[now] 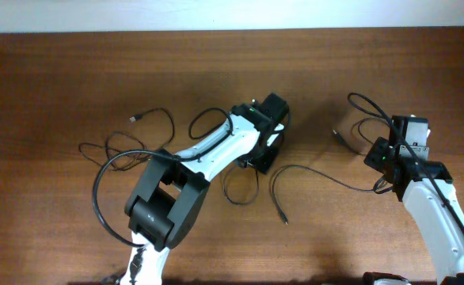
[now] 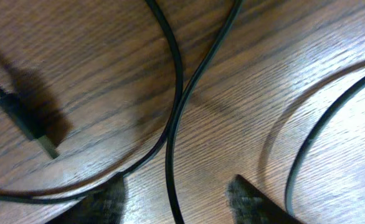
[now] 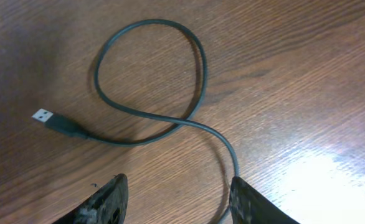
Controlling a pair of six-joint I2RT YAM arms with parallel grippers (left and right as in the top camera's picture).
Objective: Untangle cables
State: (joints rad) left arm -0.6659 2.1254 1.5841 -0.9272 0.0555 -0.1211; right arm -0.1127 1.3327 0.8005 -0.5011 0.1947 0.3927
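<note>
the left gripper (image 2: 176,200) sits low over the brown wood table (image 2: 76,50). its two dark fingertips (image 2: 103,202) are apart and hold nothing. a thin black cable (image 2: 168,180) runs right through the gap between them. a bit further on it meets a second cable (image 2: 177,62), and the two touch there; i cannot tell which one is on top. off to one side a small black plug (image 2: 22,117) with a silver tip lies flat on the wood. on the other side a third cable (image 2: 308,140) bends in a curve.

the right gripper (image 3: 179,202) has its fingers spread too, with nothing in them. a looped cable (image 3: 225,143) runs close by one finger, then goes on into a round loop that crosses itself. its usb plug (image 3: 43,116) lies just beside the loop.

from above, the left arm (image 1: 216,146) reaches from the near edge to the middle of the table. the right arm (image 1: 434,198) stands at the right side. closest to the near edge lies a long cable (image 1: 321,175), between the two arms. a little loop (image 1: 240,203) lies just beside the left gripper. further back, a loose cable (image 1: 159,111) lies spread out on the left side, and the looped cable sits by the right gripper.
</note>
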